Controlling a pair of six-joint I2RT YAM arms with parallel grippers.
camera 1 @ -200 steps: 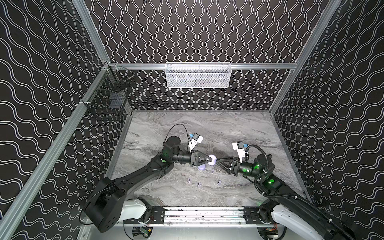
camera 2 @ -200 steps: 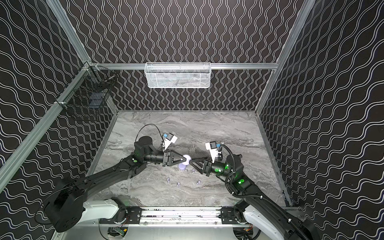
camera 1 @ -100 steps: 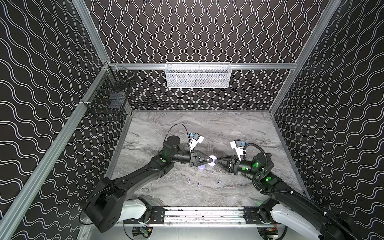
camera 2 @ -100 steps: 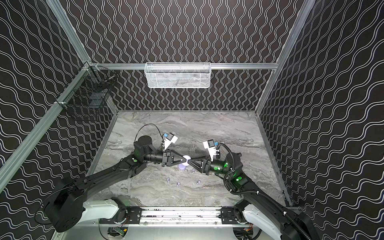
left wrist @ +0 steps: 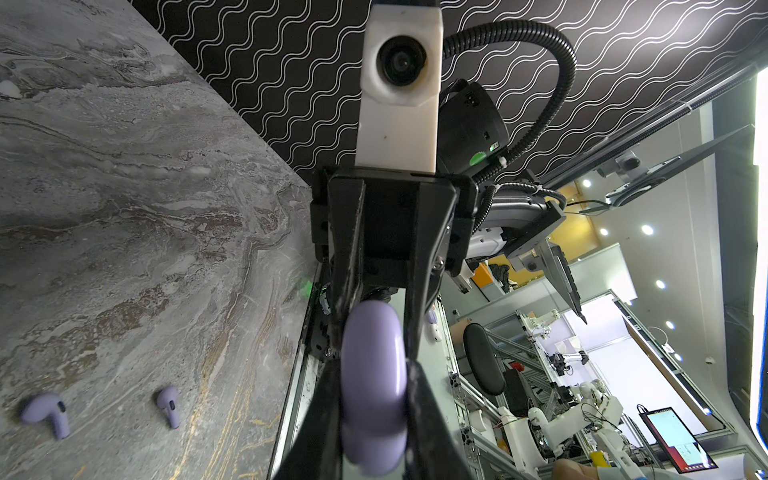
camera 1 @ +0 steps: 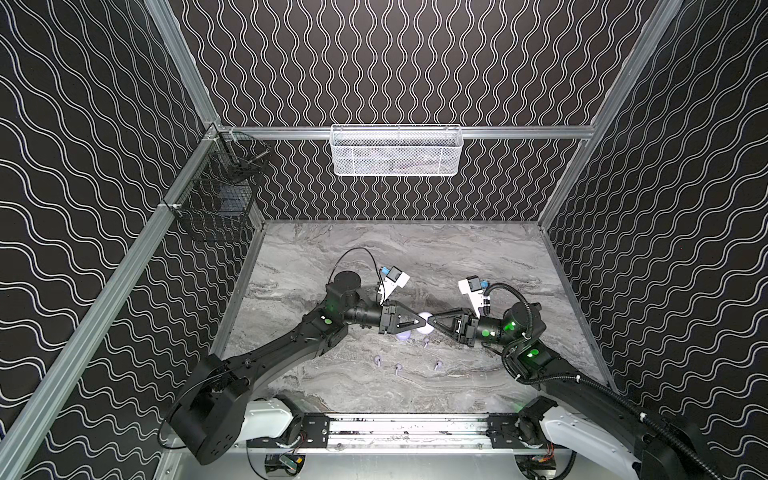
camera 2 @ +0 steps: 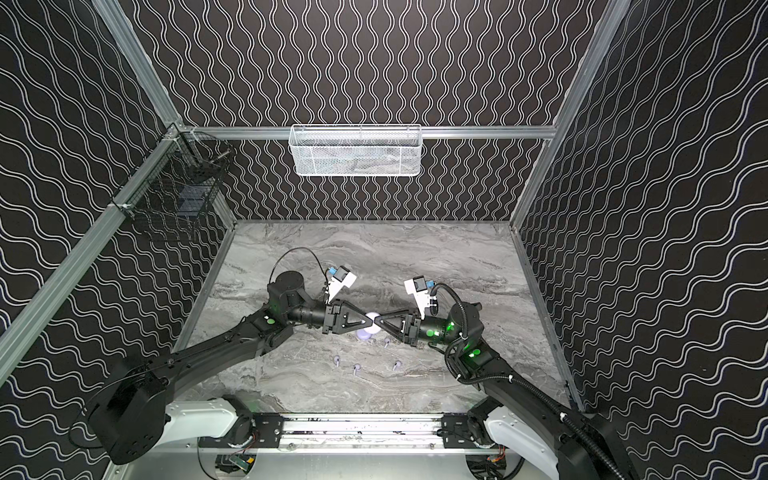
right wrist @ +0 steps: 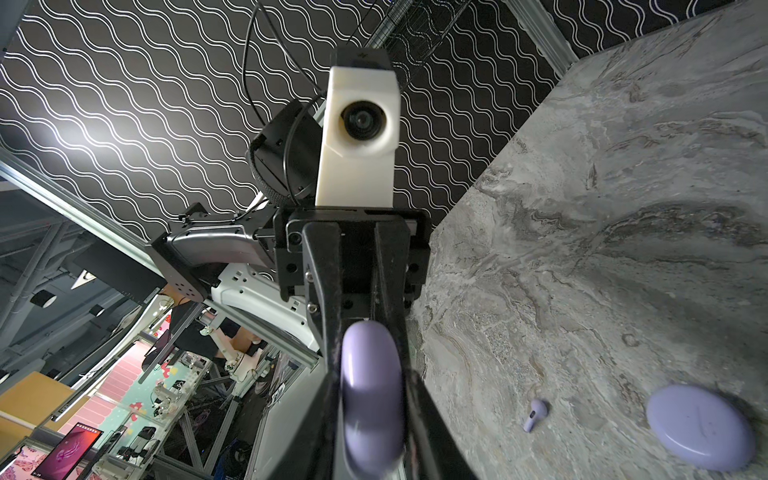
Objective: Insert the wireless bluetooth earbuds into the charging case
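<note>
A round lavender charging case (camera 1: 424, 325) (camera 2: 372, 319) hangs edge-on above the table's middle, pinched from both sides. My left gripper (camera 1: 419, 323) (left wrist: 374, 374) is shut on it (left wrist: 374, 415). My right gripper (camera 1: 430, 323) (right wrist: 371, 382) meets it tip to tip, and its fingers press the same case (right wrist: 370, 407). Several tiny lavender earbuds lie loose on the marble in front of the grippers: one (camera 1: 426, 341) (right wrist: 536, 413) just below the tips, others (camera 1: 377, 359) (camera 1: 398, 368) (camera 1: 437, 365) nearer the front. Two of them (left wrist: 45, 413) (left wrist: 169, 405) show in the left wrist view.
A second lavender case (camera 1: 404, 336) (right wrist: 700, 426) lies flat on the table under the left gripper. A white mesh basket (camera 1: 395, 149) hangs on the back wall and a black wire basket (camera 1: 220, 195) on the left wall. A metal rail (camera 1: 407, 428) runs along the front edge.
My right gripper has slid left up to the case and narrowed its jaws onto it. The left arm and the case have stayed in place.
</note>
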